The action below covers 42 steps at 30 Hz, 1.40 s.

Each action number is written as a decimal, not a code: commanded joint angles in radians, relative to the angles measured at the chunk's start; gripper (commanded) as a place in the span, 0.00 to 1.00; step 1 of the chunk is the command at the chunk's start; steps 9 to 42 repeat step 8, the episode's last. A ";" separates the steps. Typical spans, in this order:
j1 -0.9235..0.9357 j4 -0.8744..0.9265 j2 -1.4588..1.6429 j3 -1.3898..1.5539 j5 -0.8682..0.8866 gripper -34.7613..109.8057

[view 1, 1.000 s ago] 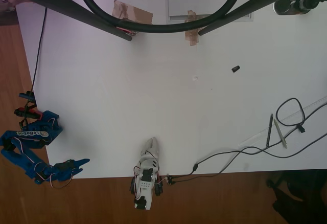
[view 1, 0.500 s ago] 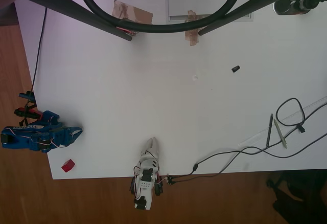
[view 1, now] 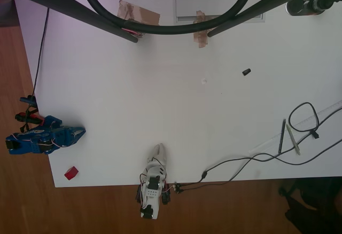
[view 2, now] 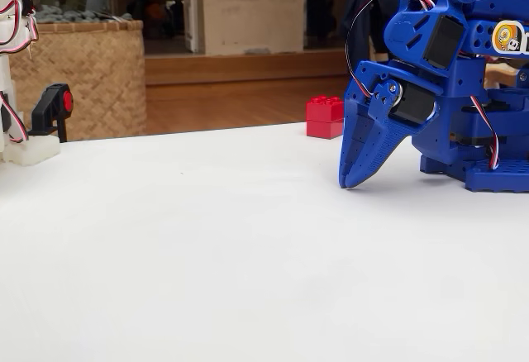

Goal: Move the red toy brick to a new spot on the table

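Fingers of the blue plastic gripper (view 2: 349, 182) look pressed together into one downward wedge in the fixed view, with no gap visible between them and nothing held; the tips sit at or just above the white matte bench (view 2: 207, 246), and contact cannot be told. In the overhead view the same blue gripper (view 1: 80, 132) lies at the left edge of the large white bench (view 1: 176, 111), pointing right, its fingers drawn to a narrow point.

The small bright red studded toy brick (view 1: 71, 172) rests on the bench near the lower left corner, below the gripper and apart from it. In the fixed view the red brick (view 2: 325, 117) stands upright at the far edge of the bench, behind and left of the fingers, untouched. A tiny black piece (view 1: 246, 72) lies well apart on the right half of the bench.
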<state>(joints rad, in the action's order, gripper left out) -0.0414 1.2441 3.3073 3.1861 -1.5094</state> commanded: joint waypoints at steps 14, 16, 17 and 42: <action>0.009 -0.025 0.032 0.034 0.178 0.26; 0.009 -0.025 0.032 0.034 0.178 0.26; 0.009 -0.025 0.032 0.034 0.178 0.26; 0.009 -0.025 0.032 0.034 0.178 0.26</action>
